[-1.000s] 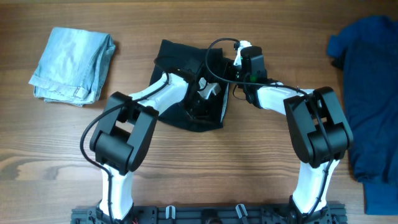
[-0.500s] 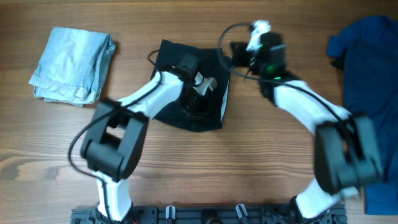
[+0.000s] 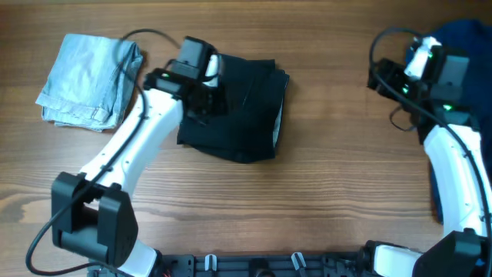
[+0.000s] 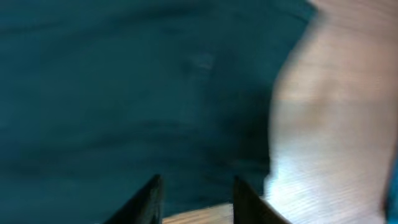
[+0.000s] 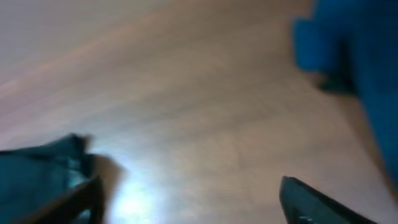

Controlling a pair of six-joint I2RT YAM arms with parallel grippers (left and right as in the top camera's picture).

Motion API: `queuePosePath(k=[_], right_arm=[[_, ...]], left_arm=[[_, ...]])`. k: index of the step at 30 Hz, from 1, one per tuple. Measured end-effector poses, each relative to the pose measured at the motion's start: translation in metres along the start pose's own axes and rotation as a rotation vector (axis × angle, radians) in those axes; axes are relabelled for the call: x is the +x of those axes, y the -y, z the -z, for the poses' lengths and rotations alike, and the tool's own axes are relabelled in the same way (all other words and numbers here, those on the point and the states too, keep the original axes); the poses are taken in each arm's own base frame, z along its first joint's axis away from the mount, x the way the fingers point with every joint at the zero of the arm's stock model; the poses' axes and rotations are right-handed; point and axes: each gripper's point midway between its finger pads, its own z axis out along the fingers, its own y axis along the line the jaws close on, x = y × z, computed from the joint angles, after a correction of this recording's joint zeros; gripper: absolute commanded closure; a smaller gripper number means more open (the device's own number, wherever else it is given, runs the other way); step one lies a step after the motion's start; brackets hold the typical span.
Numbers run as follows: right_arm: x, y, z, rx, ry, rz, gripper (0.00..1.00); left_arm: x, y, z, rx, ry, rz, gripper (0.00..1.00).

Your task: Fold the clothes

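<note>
The black shorts (image 3: pixel 244 108) lie folded in a compact stack at the table's middle. My left gripper (image 3: pixel 209 91) hangs over their back-left part; in the left wrist view its fingers (image 4: pixel 151 200) stand a little apart, open, with dark cloth (image 4: pixel 137 93) beyond and nothing between them. My right gripper (image 3: pixel 382 79) hovers over bare wood right of the shorts, close to the royal-blue garment (image 3: pixel 461 115). Its fingertips (image 5: pixel 310 202) are spread wide and empty, with the blue garment (image 5: pixel 357 56) at upper right. A folded pale denim piece (image 3: pixel 91 81) rests at back left.
Bare wooden tabletop (image 3: pixel 338 154) lies between the shorts and the blue garment. The blue garment runs along the right edge. Both arm bases stand at the front edge.
Both grippers have let go and opened. The left arm swung to the shorts' back-left side; the right arm pulled away right toward the blue garment. The shorts stay folded.
</note>
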Motion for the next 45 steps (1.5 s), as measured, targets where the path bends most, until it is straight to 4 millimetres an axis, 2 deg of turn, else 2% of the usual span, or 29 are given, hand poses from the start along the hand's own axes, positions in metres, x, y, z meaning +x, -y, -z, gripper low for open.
queuePosePath(k=[4,6,7,8,9,17,22,27,32,39,42,45], right_arm=[[0.010,0.024,0.002,0.076,-0.044,-0.017,0.00],[0.010,0.026,0.003,0.087,-0.044,-0.016,0.00],[0.010,0.027,0.003,0.090,-0.044,-0.015,0.00],[0.010,0.027,0.003,0.093,-0.043,-0.012,0.00],[0.010,0.028,0.003,0.094,-0.043,-0.012,0.00],[0.010,0.028,0.003,0.097,-0.042,-0.012,0.00],[0.010,0.028,0.003,0.097,-0.043,-0.012,0.00],[0.010,0.028,0.003,0.097,-0.043,-0.012,0.00],[0.010,0.028,0.003,0.098,-0.043,-0.012,0.01],[0.010,0.028,0.003,0.097,-0.043,-0.012,0.00],[0.010,0.028,0.003,0.097,-0.043,-0.011,0.00],[0.010,0.028,0.003,0.098,-0.043,-0.012,0.00]], left_arm=[[-0.002,-0.042,0.003,-0.113,-0.009,0.165,0.52],[0.001,-0.053,0.003,-0.148,-0.026,0.216,0.59],[0.004,-0.058,0.001,-0.165,-0.038,0.244,0.67],[0.007,-0.061,-0.001,-0.178,-0.053,0.268,0.93],[0.012,-0.063,-0.002,-0.187,-0.072,0.281,0.96],[0.040,-0.057,-0.015,-0.228,-0.165,0.311,0.96],[0.069,-0.060,-0.040,-0.226,-0.227,0.320,0.96],[0.081,-0.058,-0.065,-0.177,-0.219,0.313,0.96],[0.076,-0.070,-0.067,-0.207,-0.184,0.338,0.96],[0.052,-0.116,-0.060,-0.364,-0.062,0.374,0.91],[0.042,-0.129,-0.063,-0.399,-0.019,0.388,0.85],[0.028,-0.141,-0.070,-0.418,0.038,0.400,0.84]])
